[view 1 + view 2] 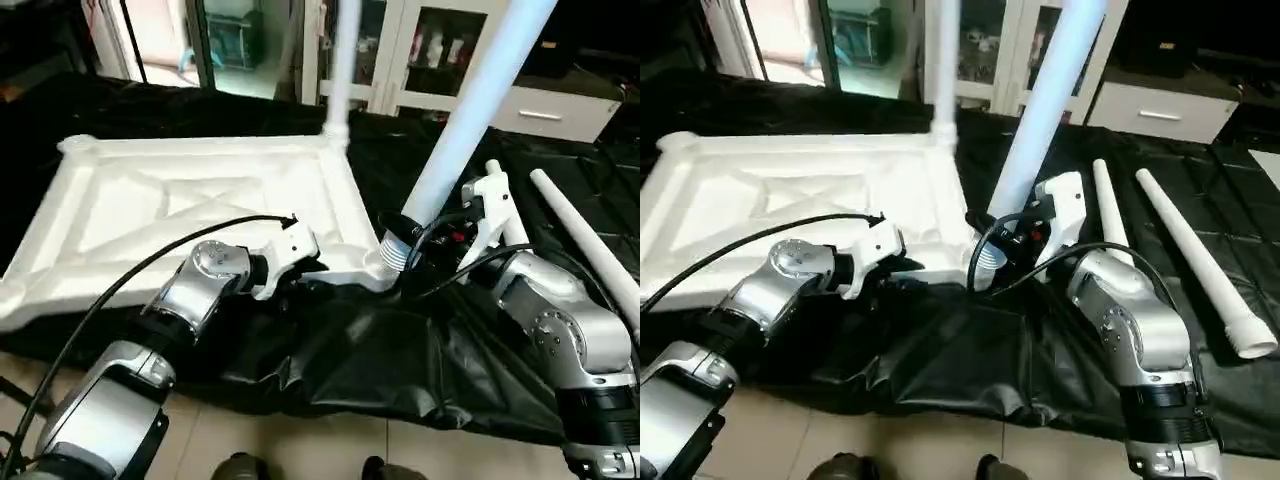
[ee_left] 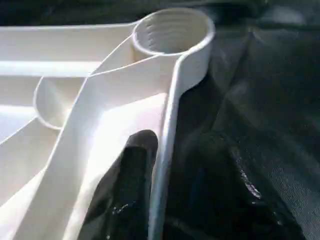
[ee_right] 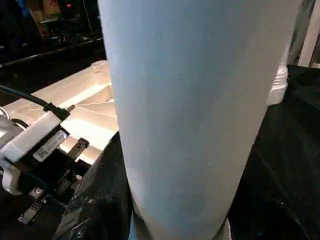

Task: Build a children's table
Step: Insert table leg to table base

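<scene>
The white plastic table top (image 1: pixel 190 215) lies ribs-up on the crinkled black sheet (image 1: pixel 400 350), its X-ribs and raised rim glossy. The left gripper (image 2: pixel 160 200) straddles the near rim, one black finger (image 2: pixel 127 190) inside and one outside, pinching it. The right gripper (image 1: pixel 1015 240) clamps a smooth tapered tube leg (image 1: pixel 470 110) leaning over the near corner socket (image 1: pixel 385 265). Another leg (image 1: pixel 342 60) stands upright in the far socket; two spare legs (image 1: pixel 1200 260) lie on the sheet to the right.

The square plastic table top (image 1: pixel 200 200) is plain white, its underside crossed by an X of ribs. The long tapered tube legs (image 1: pixel 1200 255) are white too. Glossy black sheeting (image 1: pixel 400 360) covers the counter; the forearms (image 1: pixel 1130 330) are silver.
</scene>
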